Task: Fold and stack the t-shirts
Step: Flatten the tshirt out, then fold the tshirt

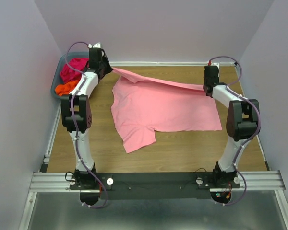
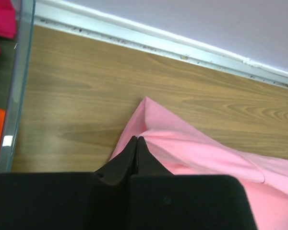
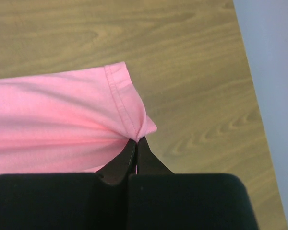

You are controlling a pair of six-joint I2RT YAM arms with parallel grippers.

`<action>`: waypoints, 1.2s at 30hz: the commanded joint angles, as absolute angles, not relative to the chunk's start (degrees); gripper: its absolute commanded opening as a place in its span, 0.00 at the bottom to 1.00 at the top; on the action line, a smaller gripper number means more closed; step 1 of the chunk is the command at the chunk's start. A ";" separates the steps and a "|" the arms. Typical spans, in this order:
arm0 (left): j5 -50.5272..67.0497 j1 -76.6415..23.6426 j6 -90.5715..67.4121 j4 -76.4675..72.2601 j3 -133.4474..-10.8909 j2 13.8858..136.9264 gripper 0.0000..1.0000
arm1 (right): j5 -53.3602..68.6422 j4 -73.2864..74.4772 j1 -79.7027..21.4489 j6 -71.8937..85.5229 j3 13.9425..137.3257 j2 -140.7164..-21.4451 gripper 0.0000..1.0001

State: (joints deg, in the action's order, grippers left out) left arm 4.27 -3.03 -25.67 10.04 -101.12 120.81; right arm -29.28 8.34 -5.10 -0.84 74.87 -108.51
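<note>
A light pink t-shirt [image 1: 163,108] lies spread across the wooden table, its far edge lifted and stretched between my two grippers. My left gripper [image 1: 107,68] is shut on the shirt's far left corner [image 2: 146,120]. My right gripper [image 1: 210,86] is shut on the far right hemmed corner [image 3: 134,120]. In the left wrist view the left gripper [image 2: 137,139] pinches the cloth at its tips; in the right wrist view the right gripper [image 3: 136,140] does the same. A magenta t-shirt [image 1: 73,68] and an orange t-shirt [image 1: 66,88] lie in the basket.
The grey-blue plastic basket [image 1: 58,76] stands at the far left of the table, next to the left arm; its rim [image 2: 17,96] shows in the left wrist view. A metal rail [image 2: 182,45] and walls bound the table's far edge and sides.
</note>
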 commanded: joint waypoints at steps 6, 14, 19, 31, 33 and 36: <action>10.89 -2.90 -30.48 9.14 -104.95 123.58 0.00 | -25.49 4.48 -2.99 -1.93 84.80 -116.62 0.01; 15.64 -2.73 -38.84 5.98 -97.74 119.19 0.00 | -24.08 4.48 -0.62 -2.81 94.12 -122.08 0.01; 15.56 -2.29 -41.31 5.27 -95.36 116.20 0.00 | -23.82 4.40 -0.26 -4.65 97.56 -123.40 0.01; 19.86 -2.02 -45.26 1.84 -84.82 109.78 0.00 | -24.87 4.48 -0.35 -8.17 93.35 -120.94 0.01; 19.95 -2.20 -45.61 1.58 -82.19 108.02 0.00 | -25.05 4.57 -0.26 -8.26 92.55 -120.59 0.01; 20.48 -2.11 -46.23 0.97 -80.16 106.88 0.00 | -25.49 4.57 -0.26 -8.44 91.50 -119.97 0.01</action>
State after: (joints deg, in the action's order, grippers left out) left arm 18.48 -2.59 -44.69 2.74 -81.84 109.73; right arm -24.34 5.19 -0.62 -7.40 93.06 -122.41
